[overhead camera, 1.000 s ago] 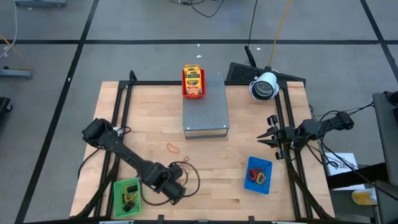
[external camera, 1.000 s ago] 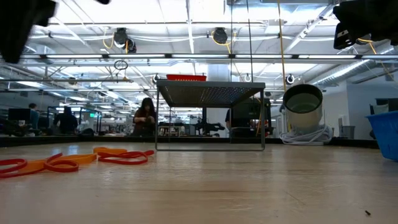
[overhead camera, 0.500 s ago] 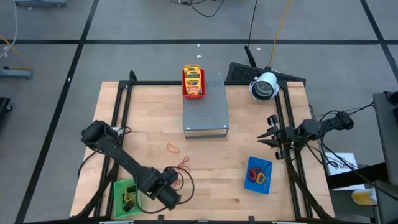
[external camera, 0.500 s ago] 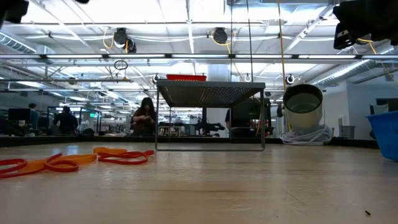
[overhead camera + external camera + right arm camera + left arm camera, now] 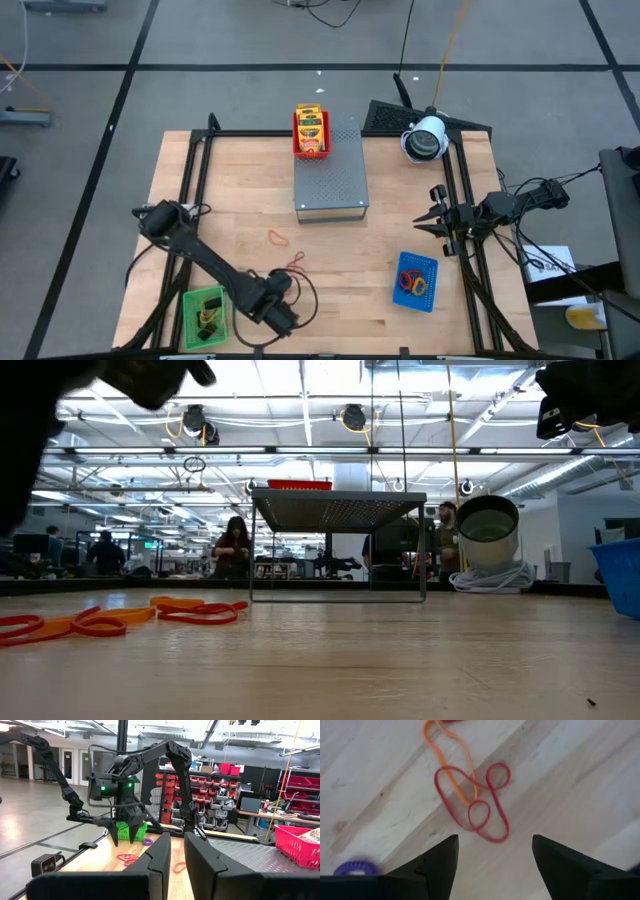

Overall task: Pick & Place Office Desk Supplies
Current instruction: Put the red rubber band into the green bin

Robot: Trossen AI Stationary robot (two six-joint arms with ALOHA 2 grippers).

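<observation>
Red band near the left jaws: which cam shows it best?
Left wrist view: the red band is near the middle, looped, crossed by an orange band. The high view shows a tiny squiggle; the low view flat streaks; the right wrist view a small tangle.

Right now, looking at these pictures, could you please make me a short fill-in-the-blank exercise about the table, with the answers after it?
1. The red tray with crayon packets stands on top of the grey ____.
2. The left gripper hovers with its fingers ____ above a red rubber band.
3. The blue tray holds rubber ____.
4. The tray nearest the left gripper is ____ in colour.

Answers: shelf; open; bands; green
</observation>
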